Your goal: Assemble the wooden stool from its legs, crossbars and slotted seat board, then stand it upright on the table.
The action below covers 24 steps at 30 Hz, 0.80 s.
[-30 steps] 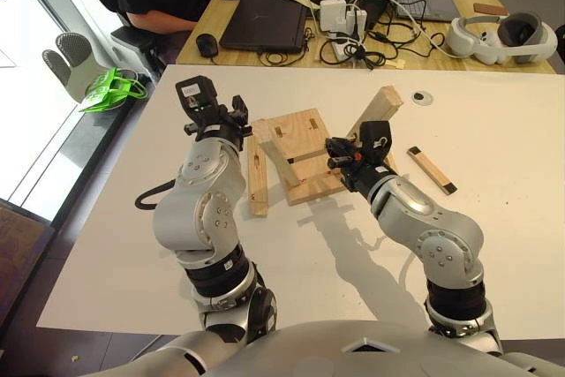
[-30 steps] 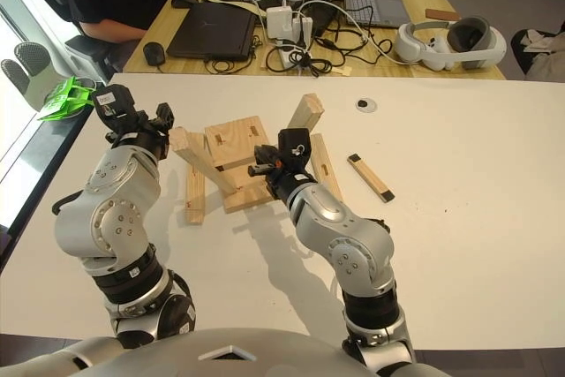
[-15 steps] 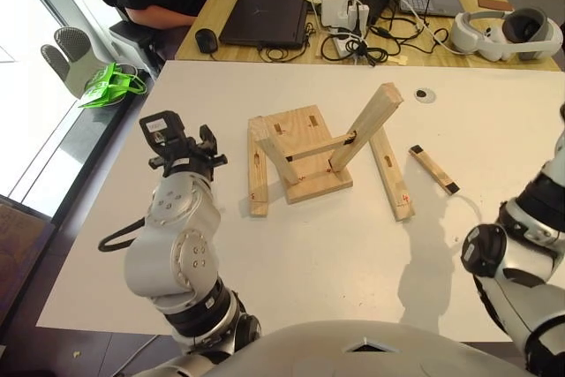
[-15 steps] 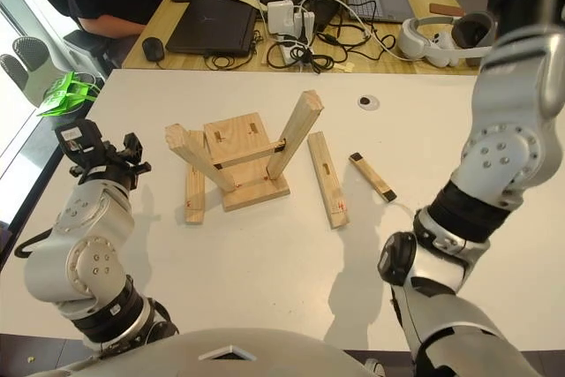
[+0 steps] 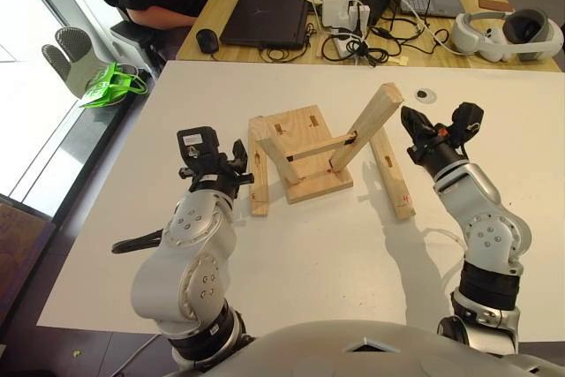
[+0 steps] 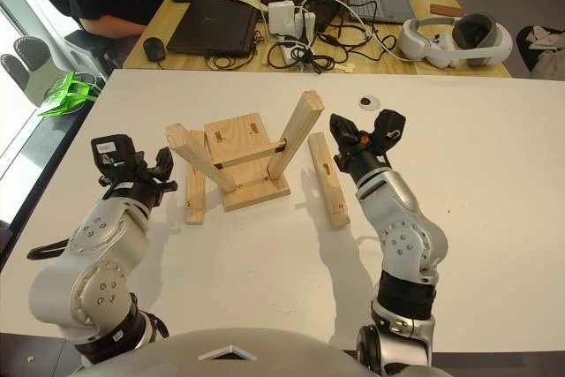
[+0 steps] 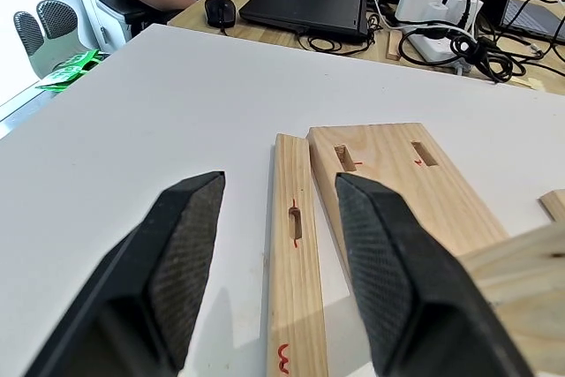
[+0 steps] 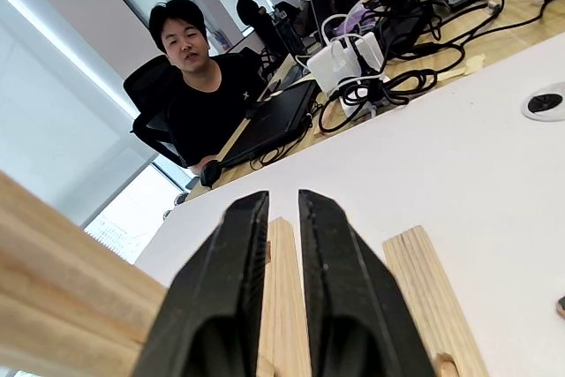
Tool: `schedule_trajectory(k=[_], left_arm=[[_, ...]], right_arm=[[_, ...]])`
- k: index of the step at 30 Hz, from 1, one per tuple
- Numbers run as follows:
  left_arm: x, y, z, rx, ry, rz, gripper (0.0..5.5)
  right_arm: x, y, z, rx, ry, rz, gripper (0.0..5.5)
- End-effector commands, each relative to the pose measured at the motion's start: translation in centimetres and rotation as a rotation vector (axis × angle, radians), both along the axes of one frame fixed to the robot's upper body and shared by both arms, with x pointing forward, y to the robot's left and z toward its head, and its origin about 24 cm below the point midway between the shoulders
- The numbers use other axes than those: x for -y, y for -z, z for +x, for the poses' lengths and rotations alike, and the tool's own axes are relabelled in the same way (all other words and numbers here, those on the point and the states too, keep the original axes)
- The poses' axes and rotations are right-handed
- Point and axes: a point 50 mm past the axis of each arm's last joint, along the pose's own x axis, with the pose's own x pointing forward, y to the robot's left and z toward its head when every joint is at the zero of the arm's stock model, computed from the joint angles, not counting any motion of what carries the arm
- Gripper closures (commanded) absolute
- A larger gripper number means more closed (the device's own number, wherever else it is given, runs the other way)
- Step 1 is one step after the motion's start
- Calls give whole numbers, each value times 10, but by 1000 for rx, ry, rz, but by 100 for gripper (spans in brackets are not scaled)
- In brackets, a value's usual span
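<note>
The slotted seat board (image 5: 309,161) lies flat mid-table. Two legs stand in it: one leaning left (image 5: 272,152), a taller one leaning right (image 5: 369,123), with a crossbar (image 5: 318,145) joining them. A loose leg (image 5: 257,184) lies left of the board and another (image 5: 391,176) lies right of it. My left gripper (image 5: 237,165) hovers open just left of the left loose leg (image 7: 291,306), aimed along it. My right gripper (image 5: 413,125) sits close to the right of the tall leg, its fingers (image 8: 238,245) drawn together with nothing between them.
A cable grommet (image 5: 425,94) is set in the table at the back right. Behind the white table stands a wooden desk with laptops (image 5: 265,19), cables and a headset (image 5: 508,33). A green bag (image 5: 110,86) lies off the left edge.
My right arm came in from the right to beside the tall leg. My left gripper moved back toward the left loose leg. The stool parts stayed put.
</note>
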Motion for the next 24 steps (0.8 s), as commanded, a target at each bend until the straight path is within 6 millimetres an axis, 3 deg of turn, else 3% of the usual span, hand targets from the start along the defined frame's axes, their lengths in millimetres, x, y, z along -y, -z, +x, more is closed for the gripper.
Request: schedule_trajectory(k=[1, 5, 7, 9, 11, 13, 17, 24], left_arm=[[-3, 0, -6, -23, -22, -27, 318], [-4, -1, -7, -37, -55, -37, 318], [8, -6, 2, -12, -33, -91, 318], [49, -14, 16, -7, 167, -202, 318], [102, -29, 17, 6, 446, -297, 318], [123, -31, 10, -8, 568, -308, 318], [117, -24, 11, -40, 544, -254, 318], [79, -19, 29, -21, 357, -171, 318]], right_arm=[[14, -5, 5, 20, 27, -7, 485], [9, -5, 6, 19, 5, 0, 485], [4, -4, 6, 13, -10, 19, 485], [-20, -12, 2, 36, -154, 150, 485], [-56, -35, -24, 133, -501, 299, 485], [-65, -43, -37, 166, -648, 328, 485], [-57, -40, -34, 147, -632, 292, 485], [-32, 0, -24, -67, -480, 40, 485]])
